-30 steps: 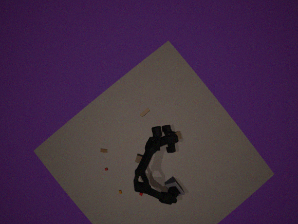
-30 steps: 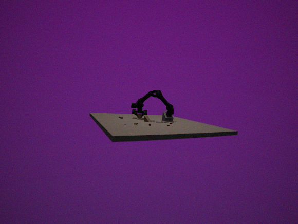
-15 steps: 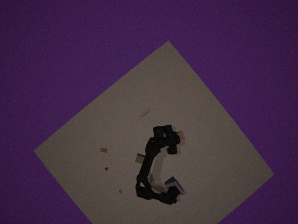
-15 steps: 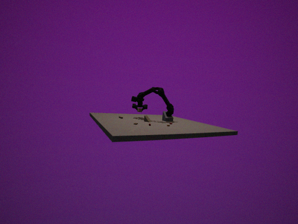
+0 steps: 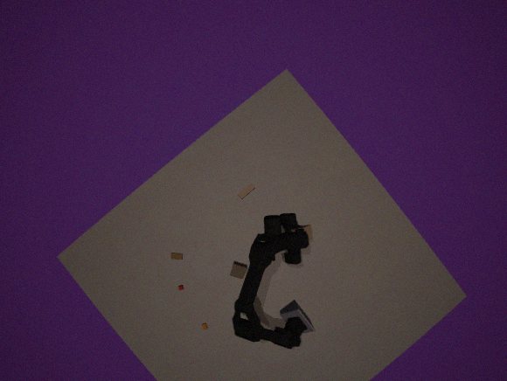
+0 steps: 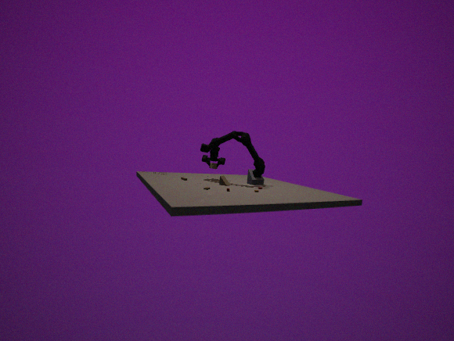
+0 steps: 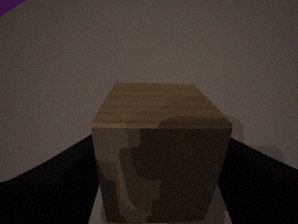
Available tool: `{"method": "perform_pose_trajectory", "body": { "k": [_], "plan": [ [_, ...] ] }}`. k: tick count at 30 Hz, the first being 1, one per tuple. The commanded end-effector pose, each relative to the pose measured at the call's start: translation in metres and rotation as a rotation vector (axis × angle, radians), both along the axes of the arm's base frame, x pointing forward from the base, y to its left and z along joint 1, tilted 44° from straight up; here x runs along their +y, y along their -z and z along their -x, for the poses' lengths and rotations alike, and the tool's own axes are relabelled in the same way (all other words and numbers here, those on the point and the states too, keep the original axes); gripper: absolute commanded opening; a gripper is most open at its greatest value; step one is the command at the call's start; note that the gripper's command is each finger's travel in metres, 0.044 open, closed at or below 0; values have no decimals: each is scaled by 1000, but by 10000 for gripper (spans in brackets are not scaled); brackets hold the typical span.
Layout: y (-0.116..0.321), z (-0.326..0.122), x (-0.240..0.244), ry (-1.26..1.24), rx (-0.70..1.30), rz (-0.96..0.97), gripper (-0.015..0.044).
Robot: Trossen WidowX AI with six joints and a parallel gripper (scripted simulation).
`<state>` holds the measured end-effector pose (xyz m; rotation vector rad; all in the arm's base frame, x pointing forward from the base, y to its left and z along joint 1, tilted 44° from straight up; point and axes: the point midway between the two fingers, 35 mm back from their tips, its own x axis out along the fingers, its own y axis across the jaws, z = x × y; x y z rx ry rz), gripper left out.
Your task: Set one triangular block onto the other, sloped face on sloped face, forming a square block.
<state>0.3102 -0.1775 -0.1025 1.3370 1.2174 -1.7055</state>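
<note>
My gripper (image 6: 213, 163) (image 7: 157, 137) is shut on a wooden triangular block (image 5: 309, 232) (image 6: 213, 166) (image 7: 161, 107), with one finger at each side of it. The held block is in the air, clear of the table (image 5: 350, 284) (image 6: 188, 199). In the top view the hand hides much of it; its sloped face cannot be made out. The other triangular block (image 5: 239, 270) (image 6: 223, 180) stands on the table, beside the forearm as seen from above, with its slope showing in the exterior view. It is not in the wrist view.
A thin light plank (image 5: 246, 191) (image 6: 184, 178), a small brown block (image 5: 177, 256) (image 6: 207, 188), a red cube (image 5: 181, 287) (image 6: 228, 189) and an orange piece (image 5: 204, 326) (image 6: 257, 191) lie on the table. Another red piece (image 6: 260, 188) lies near the grey arm base (image 5: 294, 309) (image 6: 255, 181).
</note>
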Motion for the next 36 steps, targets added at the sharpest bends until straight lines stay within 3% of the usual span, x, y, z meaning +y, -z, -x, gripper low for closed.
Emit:
{"method": "perform_pose_trajectory", "body": {
  "k": [1,36],
  "plan": [
    [1,1,-3,131,6,-10,0],
    [8,7,-11,1272,276,-104,0]
  ]
}}
